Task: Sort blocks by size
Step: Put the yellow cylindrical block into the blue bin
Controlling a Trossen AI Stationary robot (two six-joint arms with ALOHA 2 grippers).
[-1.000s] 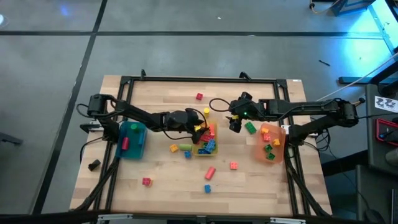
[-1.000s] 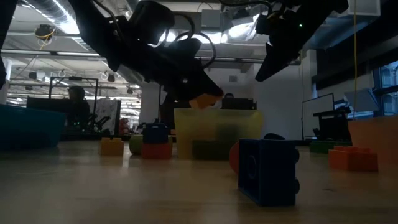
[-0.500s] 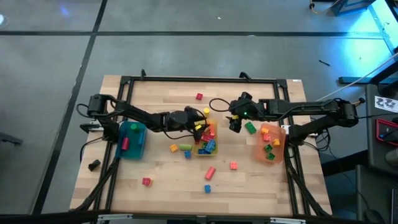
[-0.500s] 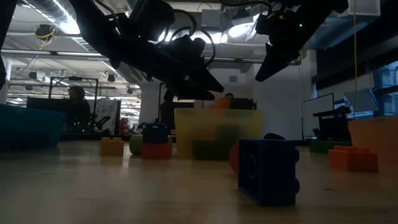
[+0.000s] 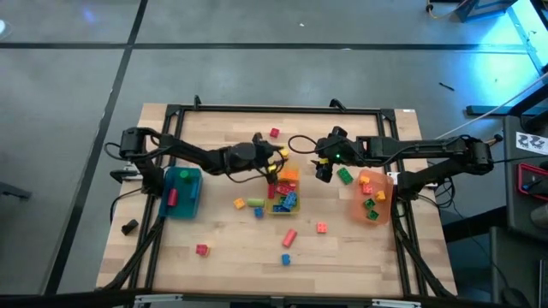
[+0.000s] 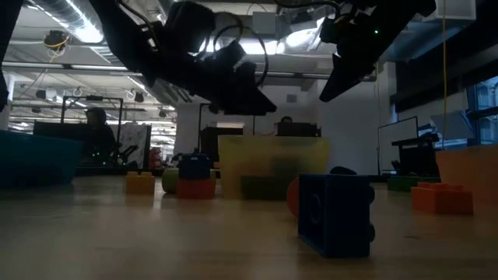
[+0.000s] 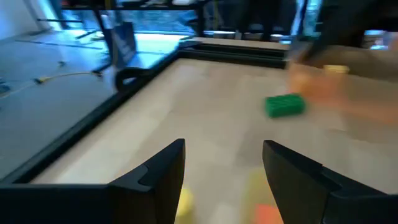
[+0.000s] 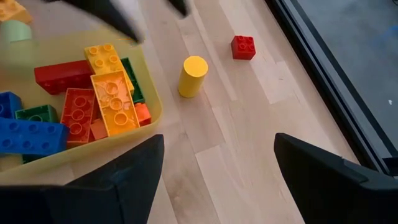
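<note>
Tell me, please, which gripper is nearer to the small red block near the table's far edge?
The left gripper: it sits just below the small red block. The right gripper is farther off to its right.

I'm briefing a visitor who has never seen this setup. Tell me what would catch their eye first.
The yellow bin at the table's middle, heaped with mixed bricks, draws the eye first, with the left claw open just beyond its rim. The right claw hangs open beside a green block. An orange bin sits at the right edge, a blue bin at the left, and loose blocks dot the wood.
</note>
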